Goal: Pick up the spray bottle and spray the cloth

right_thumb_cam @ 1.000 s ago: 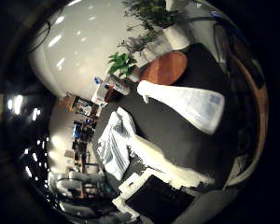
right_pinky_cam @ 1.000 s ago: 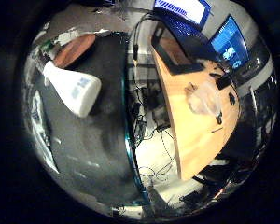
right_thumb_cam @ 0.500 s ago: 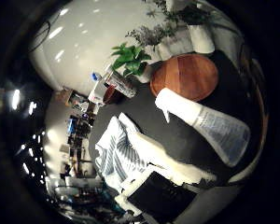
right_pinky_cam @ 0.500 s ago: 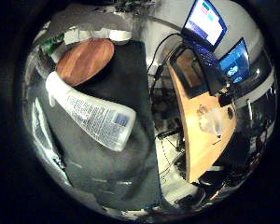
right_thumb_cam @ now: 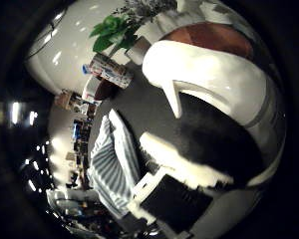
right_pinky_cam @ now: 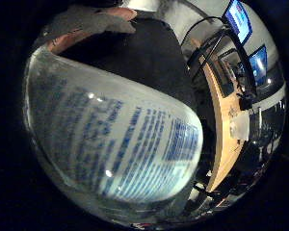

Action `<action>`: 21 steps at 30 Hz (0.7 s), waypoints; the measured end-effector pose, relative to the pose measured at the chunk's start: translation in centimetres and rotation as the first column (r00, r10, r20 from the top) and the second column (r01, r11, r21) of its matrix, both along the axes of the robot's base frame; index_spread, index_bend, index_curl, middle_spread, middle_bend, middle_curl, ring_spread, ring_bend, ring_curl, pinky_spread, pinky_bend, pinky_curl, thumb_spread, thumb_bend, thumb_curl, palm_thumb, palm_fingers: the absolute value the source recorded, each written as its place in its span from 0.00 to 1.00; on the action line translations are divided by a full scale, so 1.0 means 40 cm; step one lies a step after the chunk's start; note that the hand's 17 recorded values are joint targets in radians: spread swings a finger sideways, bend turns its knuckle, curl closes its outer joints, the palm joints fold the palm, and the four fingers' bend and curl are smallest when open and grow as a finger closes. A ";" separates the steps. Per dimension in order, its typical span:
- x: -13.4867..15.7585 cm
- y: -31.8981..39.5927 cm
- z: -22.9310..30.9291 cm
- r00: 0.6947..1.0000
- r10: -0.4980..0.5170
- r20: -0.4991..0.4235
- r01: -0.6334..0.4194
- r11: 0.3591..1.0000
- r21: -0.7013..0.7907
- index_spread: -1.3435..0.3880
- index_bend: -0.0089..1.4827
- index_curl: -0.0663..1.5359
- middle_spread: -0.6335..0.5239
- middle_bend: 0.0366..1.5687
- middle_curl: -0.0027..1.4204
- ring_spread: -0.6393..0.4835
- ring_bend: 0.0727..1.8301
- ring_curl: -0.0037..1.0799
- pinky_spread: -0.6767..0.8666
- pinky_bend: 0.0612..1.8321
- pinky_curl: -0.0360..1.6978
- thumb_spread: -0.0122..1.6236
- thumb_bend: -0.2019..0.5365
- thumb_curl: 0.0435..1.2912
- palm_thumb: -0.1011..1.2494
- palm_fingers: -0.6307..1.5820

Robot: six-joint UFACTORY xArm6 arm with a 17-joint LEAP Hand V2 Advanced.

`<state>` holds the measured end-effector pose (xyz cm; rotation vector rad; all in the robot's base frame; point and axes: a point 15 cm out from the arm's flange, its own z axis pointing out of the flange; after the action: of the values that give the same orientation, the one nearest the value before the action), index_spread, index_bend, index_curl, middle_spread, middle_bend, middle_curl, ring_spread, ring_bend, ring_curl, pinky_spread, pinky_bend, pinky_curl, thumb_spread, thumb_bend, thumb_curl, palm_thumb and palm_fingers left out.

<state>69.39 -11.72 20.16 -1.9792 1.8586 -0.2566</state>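
Observation:
The spray bottle (right_pinky_cam: 106, 130) is translucent white with a blue printed label. It lies on the black mat (right_pinky_cam: 154, 58) and fills most of the little finger side palm view, so it is very close to the palm. The thumb side palm view shows its white spray head and trigger (right_thumb_cam: 204, 75), also large and close. The striped blue and white cloth (right_thumb_cam: 110, 164) lies crumpled on the mat beside the bottle. A white and black part of my right hand (right_thumb_cam: 174, 189) shows at the edge of the thumb side palm view, next to the cloth.
A round wooden board (right_thumb_cam: 214, 35) lies on the mat beyond the spray head. Potted plants (right_thumb_cam: 115, 30) stand past the mat. A wooden desk (right_pinky_cam: 222, 115) with monitors (right_pinky_cam: 243, 19) stands beside the mat's far edge.
The palm has come down close over the spray bottle: it has grown from a small shape on the mat to fill the little finger side view. The bottle lies as before.

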 end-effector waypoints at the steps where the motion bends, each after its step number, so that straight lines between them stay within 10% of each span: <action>1: 0.007 -0.009 0.000 1.000 -0.021 0.013 0.021 1.000 0.000 0.49 0.15 0.24 0.28 0.32 0.30 0.31 0.54 0.25 0.44 0.59 0.02 0.57 0.34 0.33 0.63 0.82; 3: 0.021 -0.043 0.009 0.996 -0.069 0.049 0.069 0.998 -0.003 0.46 0.22 0.28 0.22 0.45 0.35 0.25 0.58 0.31 0.19 0.58 0.04 0.54 0.30 0.36 0.70 0.88; 7: 0.029 -0.080 0.037 0.990 -0.111 0.081 0.112 0.994 -0.002 0.45 0.26 0.32 0.24 0.60 0.40 0.28 0.64 0.38 0.04 0.57 0.08 0.57 0.26 0.36 0.78 0.89; 21: -0.030 -0.074 0.185 0.988 -0.143 0.051 0.139 0.988 0.069 0.45 0.28 0.37 0.30 0.71 0.40 0.33 0.70 0.45 0.07 0.61 0.22 0.55 0.24 0.36 0.81 0.87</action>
<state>68.20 -14.67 27.57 -1.7821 1.9492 -0.2855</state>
